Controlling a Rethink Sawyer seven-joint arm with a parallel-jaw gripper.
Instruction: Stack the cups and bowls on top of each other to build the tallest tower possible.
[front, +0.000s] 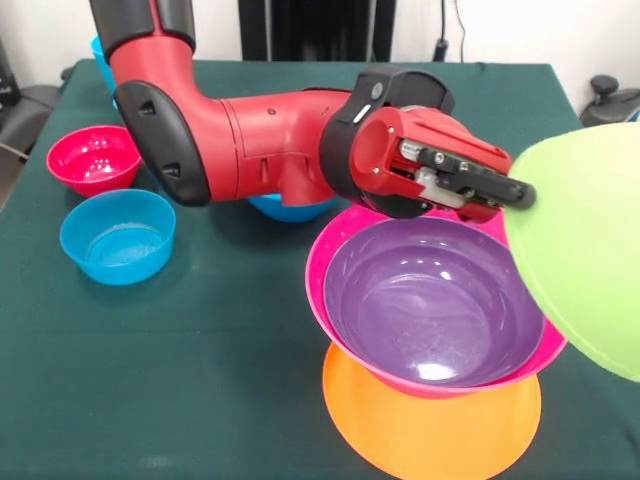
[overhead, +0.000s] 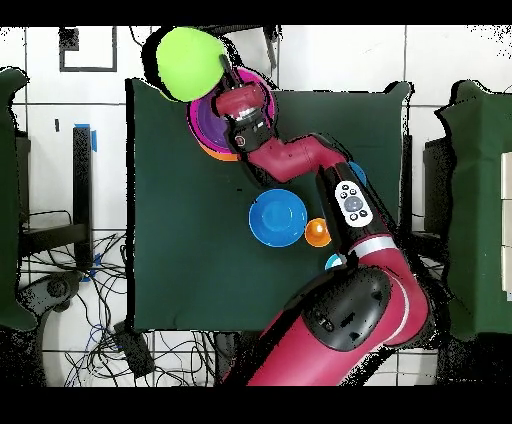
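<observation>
The red and black gripper (front: 515, 192) is seen in the front view right of centre, its dark fingers pressed on the rim of a large glossy lime-green plastic bowl (front: 590, 255), which is held tilted off the table at the right edge of the frame, its outer side turned to the camera. In the overhead view the same gripper (overhead: 222, 82) is met at the upper left of the dark cloth, and the green bowl (overhead: 190, 62) is shown as a round dome reaching past the table's top edge.

Just below the gripper in the front view, a glossy purple bowl (front: 430, 300) is nested in a pink bowl (front: 325, 275), and both rest on a flat orange bowl (front: 430, 425) at the lower middle. Overhead, this stack is partly hidden by the arm.

At the left of the front view a small red bowl (front: 93, 158) and a small light blue bowl (front: 117, 236) are set close together; neither is shown overhead. A large blue bowl (overhead: 277, 219) and a small orange cup (overhead: 317, 232) beside it are plain only in the overhead view; of the blue bowl, only a sliver is seen under the arm in front.

The table is covered by a dark green cloth (front: 200, 380). A white tiled floor (overhead: 100, 80) with loose cables (overhead: 90, 320) is seen around it.
</observation>
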